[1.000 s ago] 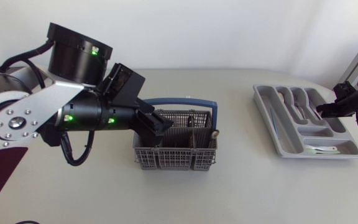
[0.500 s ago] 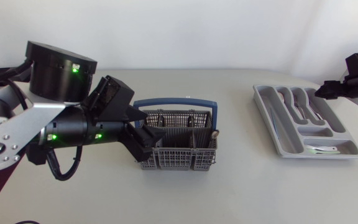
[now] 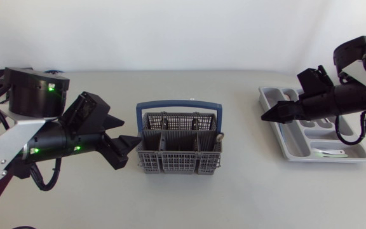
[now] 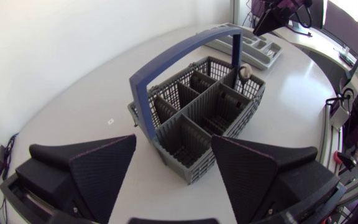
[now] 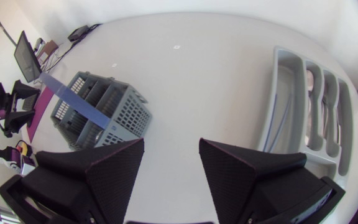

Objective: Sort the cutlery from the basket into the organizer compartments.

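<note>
The basket [image 3: 179,137], grey mesh with a blue handle [image 3: 178,105] arched over it, stands upright at the middle of the table [image 3: 234,191]. One utensil [image 3: 219,135] with a rounded end sticks up from the compartment on its 3 o'clock side; the left wrist view shows it too [image 4: 244,71], at the basket's far corner. The organizer [image 3: 284,143] lies well apart at 3 o'clock from the basket, with several cutlery pieces in its long slots and a pale piece [image 3: 328,152] in the cross slot at its 6 o'clock end. The left gripper [image 3: 131,151] sits at 8 o'clock of the basket, just beside its corner and pointing toward 3 o'clock; its jaws are spread wide with nothing between them, and in its own view [image 4: 174,142] the basket stands just ahead, not touched. The right gripper [image 3: 269,116] hangs over the organizer's 9 o'clock edge, pointing toward 9 o'clock, jaws wide and holding nothing [image 5: 171,143].
</note>
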